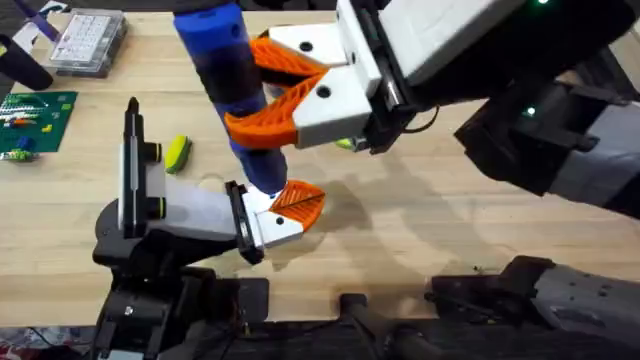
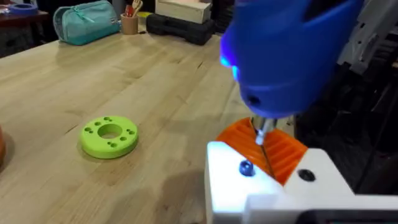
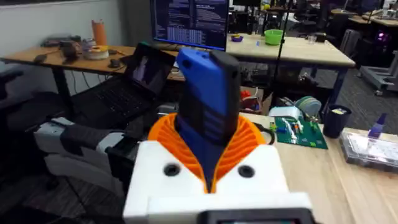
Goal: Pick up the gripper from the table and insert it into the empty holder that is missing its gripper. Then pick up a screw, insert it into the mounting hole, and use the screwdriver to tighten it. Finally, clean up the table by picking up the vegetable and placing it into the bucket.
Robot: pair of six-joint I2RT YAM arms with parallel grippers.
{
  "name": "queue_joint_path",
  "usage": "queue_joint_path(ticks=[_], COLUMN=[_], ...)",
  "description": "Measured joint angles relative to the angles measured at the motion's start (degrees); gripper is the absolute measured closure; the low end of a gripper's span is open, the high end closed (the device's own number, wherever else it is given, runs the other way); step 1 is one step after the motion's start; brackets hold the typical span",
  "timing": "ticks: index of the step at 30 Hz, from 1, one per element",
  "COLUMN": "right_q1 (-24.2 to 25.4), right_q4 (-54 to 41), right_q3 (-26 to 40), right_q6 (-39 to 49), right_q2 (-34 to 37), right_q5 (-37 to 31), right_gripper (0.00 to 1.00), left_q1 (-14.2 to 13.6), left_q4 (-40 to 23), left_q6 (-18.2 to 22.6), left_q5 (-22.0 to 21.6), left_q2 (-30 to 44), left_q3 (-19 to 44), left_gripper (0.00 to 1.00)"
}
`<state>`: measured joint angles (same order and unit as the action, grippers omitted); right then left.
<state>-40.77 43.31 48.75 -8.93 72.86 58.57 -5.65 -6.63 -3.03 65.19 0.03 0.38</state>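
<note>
1. Screwdriver (image 1: 228, 75) sits clamped in my right gripper (image 1: 290, 95), bit above the gripper (image 1: 290, 208) mounted in the holder (image 1: 170, 215).
2. Can't tell my left gripper's state.
3. Vegetable (image 1: 178, 153) lies beside the holder.

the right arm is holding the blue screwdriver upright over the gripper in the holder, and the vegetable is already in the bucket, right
Not quite. The right gripper does hold the screwdriver over the gripper in the holder, but the overhead view shows the vegetable lying on the table, not in a bucket.
</note>
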Motion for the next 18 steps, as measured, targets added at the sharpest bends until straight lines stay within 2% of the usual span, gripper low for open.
queue_joint_path(ticks=[18], right_q1=[-1.0], right_q4=[0.9], right_q3=[-0.5], right_q6=[1.3], right_q2=[0.0], right_q5=[0.0], right_gripper=[0.975], left_q1=[0.0], left_q4=[0.0], left_q6=[0.0], left_q5=[0.0], left_q2=[0.0], left_q3=[0.0], left_gripper=[0.984])
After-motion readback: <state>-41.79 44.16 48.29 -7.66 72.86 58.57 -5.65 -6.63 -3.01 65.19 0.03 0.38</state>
